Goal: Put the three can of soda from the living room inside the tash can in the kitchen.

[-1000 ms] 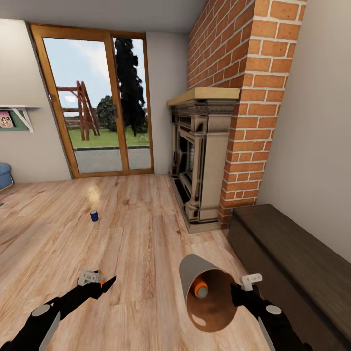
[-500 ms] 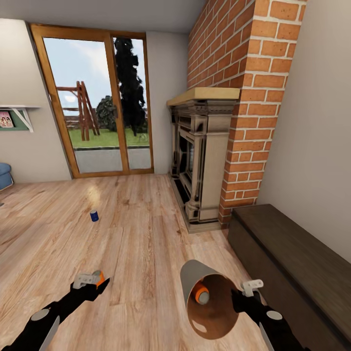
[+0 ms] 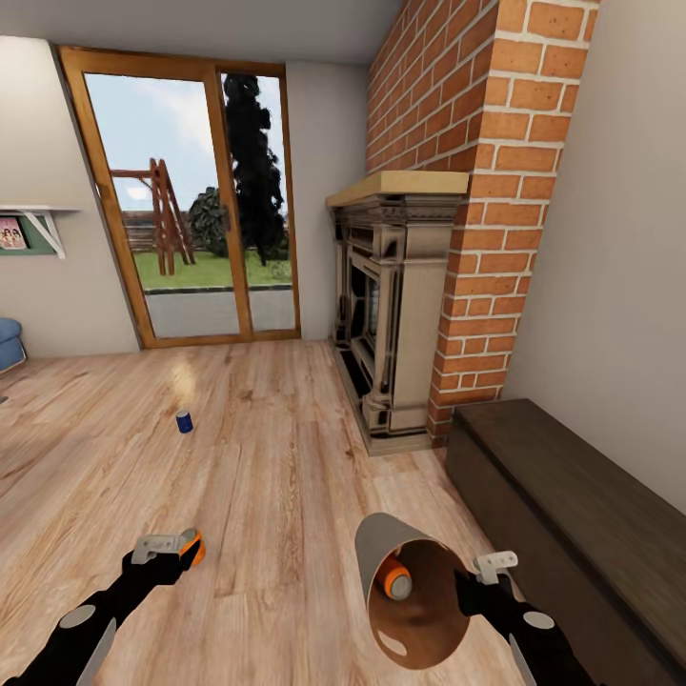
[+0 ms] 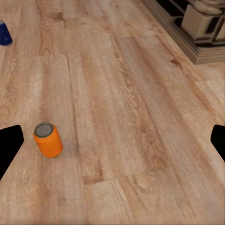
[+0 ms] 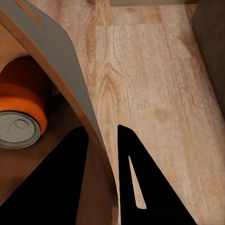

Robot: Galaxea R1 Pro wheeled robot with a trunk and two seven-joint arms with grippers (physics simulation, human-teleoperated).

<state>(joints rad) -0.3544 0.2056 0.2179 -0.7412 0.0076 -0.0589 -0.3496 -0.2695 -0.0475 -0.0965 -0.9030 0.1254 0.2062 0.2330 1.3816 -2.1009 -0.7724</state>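
Down on the living-room plank floor (image 3: 276, 457), the right gripper (image 5: 101, 154) has its jaws clamped on the rim of the tilted trash can (image 3: 381, 543), one orange soda can (image 3: 393, 577) inside. The left gripper (image 4: 112, 140) hangs spread wide over a second orange can (image 4: 48, 139); the blue can (image 3: 184, 421) stands well apart.

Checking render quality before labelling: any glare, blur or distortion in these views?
Head view: sharp, wide-angle lean in the chimney, soft glare patch on the floor near the blue can. Left wrist view: evenly lit, orange can crisp with a faint shadow, fingers plain black. Right wrist view: bin wall close, edges slightly soft.
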